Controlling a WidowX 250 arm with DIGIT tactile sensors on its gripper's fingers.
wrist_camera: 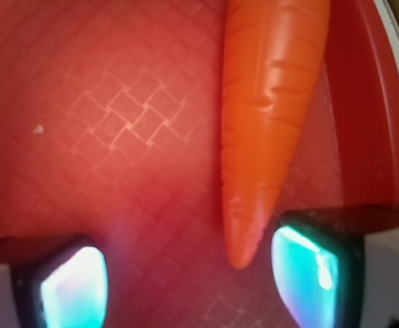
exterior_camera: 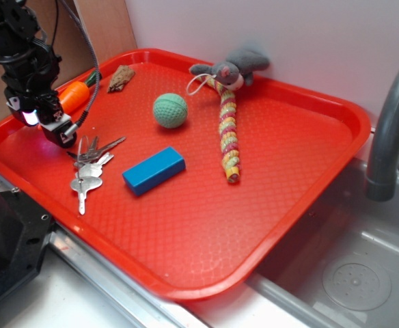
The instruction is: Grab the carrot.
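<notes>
The gripper [wrist_camera: 189,287] hung low at the tray's [exterior_camera: 309,184] nine o'clock edge, jaws spread wide and holding nothing. The carrot [wrist_camera: 268,123] lay flat by the rim, its tip poking in between the fingers [wrist_camera: 73,287] from twelve o'clock, nearer the right one. I judged it was lined up that way so the jaws could close across the narrow end. Keys [exterior_camera: 87,167] sat just beside the arm at about four o'clock, the block [exterior_camera: 154,170] and ball [exterior_camera: 170,110] well apart.

Red tray [exterior_camera: 309,184] bearing carrot [exterior_camera: 74,95], keys [exterior_camera: 89,167], blue block [exterior_camera: 154,170], green ball [exterior_camera: 170,110], striped fabric toy [exterior_camera: 228,130], brown scrap [exterior_camera: 121,78]
</notes>
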